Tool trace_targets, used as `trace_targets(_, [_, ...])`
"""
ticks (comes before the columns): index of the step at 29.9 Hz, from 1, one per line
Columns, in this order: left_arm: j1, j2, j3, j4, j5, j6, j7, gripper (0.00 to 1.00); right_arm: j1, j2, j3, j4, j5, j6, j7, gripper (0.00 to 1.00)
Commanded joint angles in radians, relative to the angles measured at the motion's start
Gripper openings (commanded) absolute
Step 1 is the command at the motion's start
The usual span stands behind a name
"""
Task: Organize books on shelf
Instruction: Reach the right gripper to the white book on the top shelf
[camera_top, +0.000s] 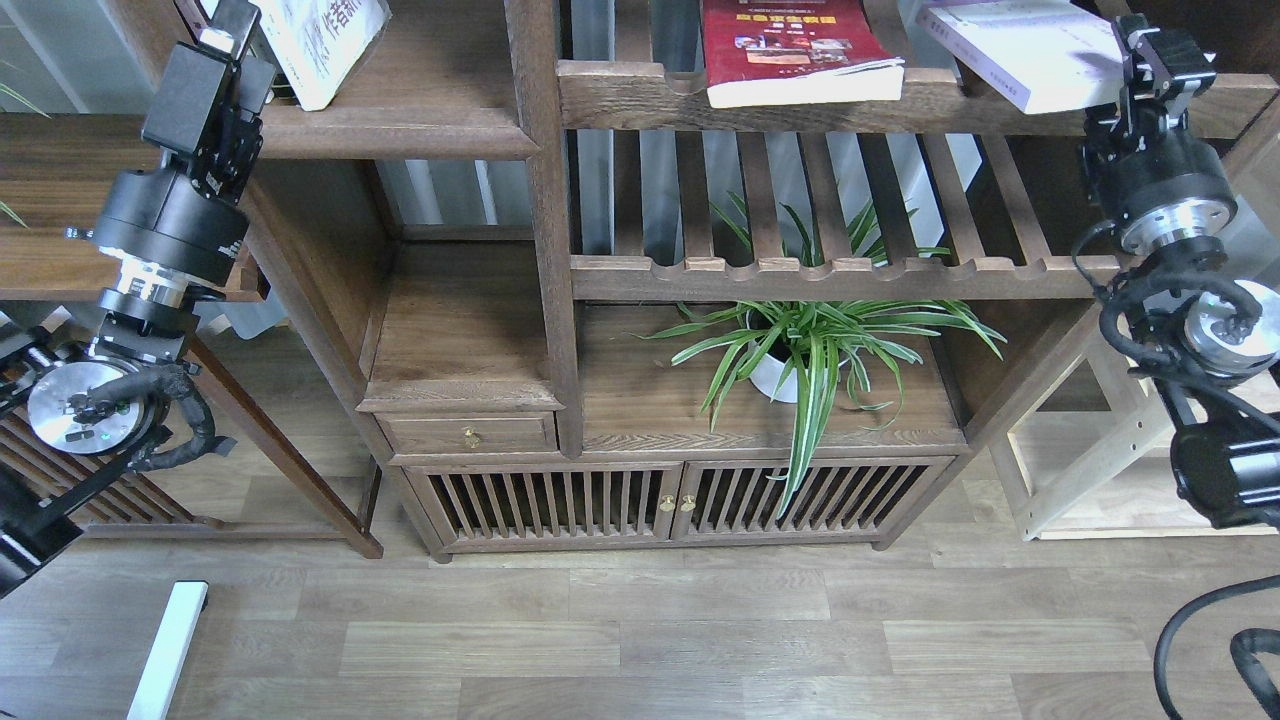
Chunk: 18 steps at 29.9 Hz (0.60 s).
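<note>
White round pot (779, 380) holds a green striped plant (815, 345). Pale lavender-white paperback (1020, 50) lies just beside the right end effector (1160, 45). White green-lettered paperback (320, 40) sits beside the left end effector (230, 20) (neither grip state can be told).

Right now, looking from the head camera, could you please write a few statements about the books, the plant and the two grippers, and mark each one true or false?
1. The red book lies on a slatted shelf above the potted plant. True.
2. The plant stands on the floor. False: it stands inside the bookcase, above the slatted cabinet doors.
3. The left gripper is close to the white book with green characters. True.
4. The lavender book lies beside the small drawer. False: it is at the top right, near the right gripper.
5. All three books are stacked together. False: they lie apart.
</note>
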Motion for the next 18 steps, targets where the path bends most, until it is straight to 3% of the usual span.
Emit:
trace_targets(1, [0.003, -0.001, -0.002, 0.0, 0.0, 0.0, 0.0, 0.98, 0.0, 0.028, 0.001, 0.0, 0.0, 0.01, 0.001, 0.4])
trace_targets(3, [0.003, 0.001, -0.002, 0.0, 0.0, 0.0, 0.0, 0.98, -0.001, 0.036, 0.003, 0.0, 0.0, 0.018, 0.001, 0.3])
trace_targets(6, [0.001, -0.001, -0.003, 0.0, 0.0, 0.0, 0.0, 0.98, -0.001, 0.039, 0.003, 0.0, -0.001, 0.032, 0.001, 0.24])
trace_targets(11, [0.003, 0.001, -0.003, -0.002, 0.0, 0.0, 0.0, 0.98, -0.007, 0.039, 0.013, -0.001, -0.001, 0.093, 0.002, 0.04])
trace_targets(18, [0.001, -0.001, 0.0, -0.002, 0.0, 0.0, 0.0, 0.98, -0.027, 0.029, 0.026, -0.005, -0.001, 0.153, 0.002, 0.04])
